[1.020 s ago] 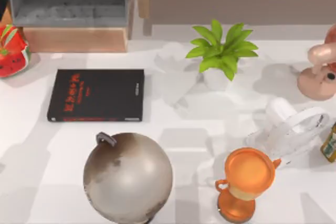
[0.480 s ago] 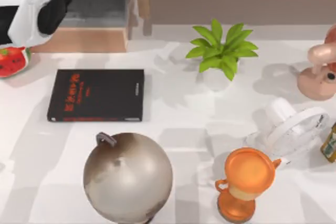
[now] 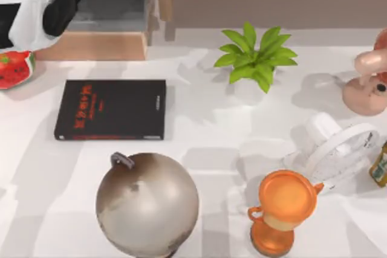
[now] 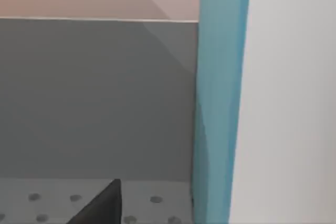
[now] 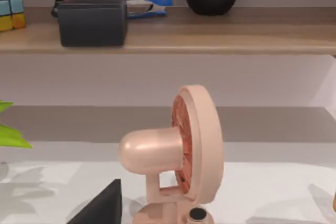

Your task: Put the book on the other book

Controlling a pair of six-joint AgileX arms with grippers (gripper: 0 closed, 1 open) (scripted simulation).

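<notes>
**Left arm at the far-left cabinet, blue book close in front of its camera**

My left arm (image 3: 36, 7) reaches in at the far-left corner of the top view. It is over the wooden cabinet (image 3: 91, 45) with the grey recess that stands at the back of the bench (image 3: 224, 143).

In the left wrist view the book (image 4: 218, 103) shows as a light blue band running from top to bottom of the picture, close to the camera. There is a plain white surface along one side of it and the grey back of the recess on the other. Part of the left end effector (image 4: 102, 207) shows as a dark tip near the blue band. I cannot tell whether it is open, closed or gripping the book.

The other book (image 3: 110, 110) lies flat on the left half of the bench, black cover up and red lettering toward its left edge. It sits just in front of the cabinet. A grey-brown globe (image 3: 147, 203) stands right in front of it, and a watermelon-patterned object (image 3: 13, 67) sits at the left edge.

Further right are a potted green plant (image 3: 254, 58), an orange trophy cup (image 3: 284, 209), a clear white fan (image 3: 338, 149) and a pink fan (image 3: 366, 83).

The right wrist view looks at that pink fan from near bench level, with a wall shelf (image 5: 210, 38) behind it. A dark tip of the right end effector (image 5: 100, 208) is in shot, and I cannot tell its state either.
</notes>
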